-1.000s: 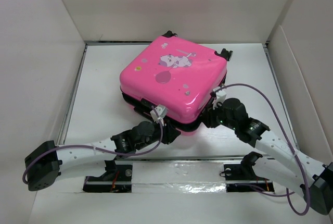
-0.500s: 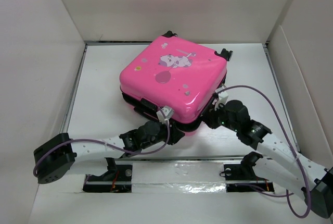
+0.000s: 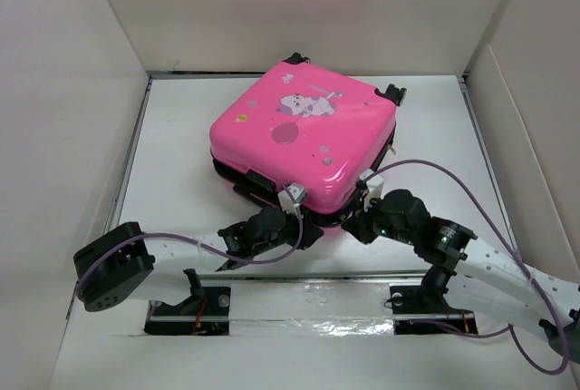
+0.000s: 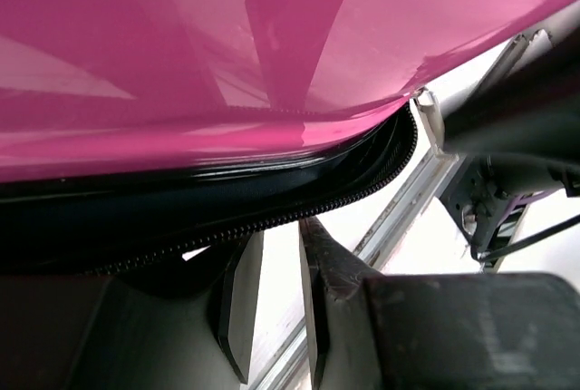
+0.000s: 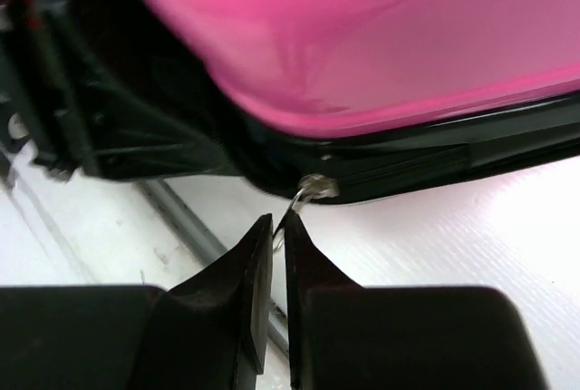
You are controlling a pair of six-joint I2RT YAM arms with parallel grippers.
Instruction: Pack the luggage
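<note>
The luggage is a hot-pink hard-shell case lying flat with its lid down, its cartoon print facing up. A black zipper band runs under the lid's edge. My left gripper is at the case's near corner. In the left wrist view its jaws stand a little apart just below the zipper band, with white table and part of the metal rail showing between them. My right gripper is at the near right side. In the right wrist view its jaws are pinched on the silver zipper pull.
White walls enclose the table on three sides. A metal rail runs along the near edge, just behind both arm bases. The right arm's black body shows beside the left gripper, and the left arm shows left of the right gripper.
The right gripper slid nearer along the case's right side and closed its jaws on the zipper pull. The left arm swung right, and its gripper moved right towards the near corner.
</note>
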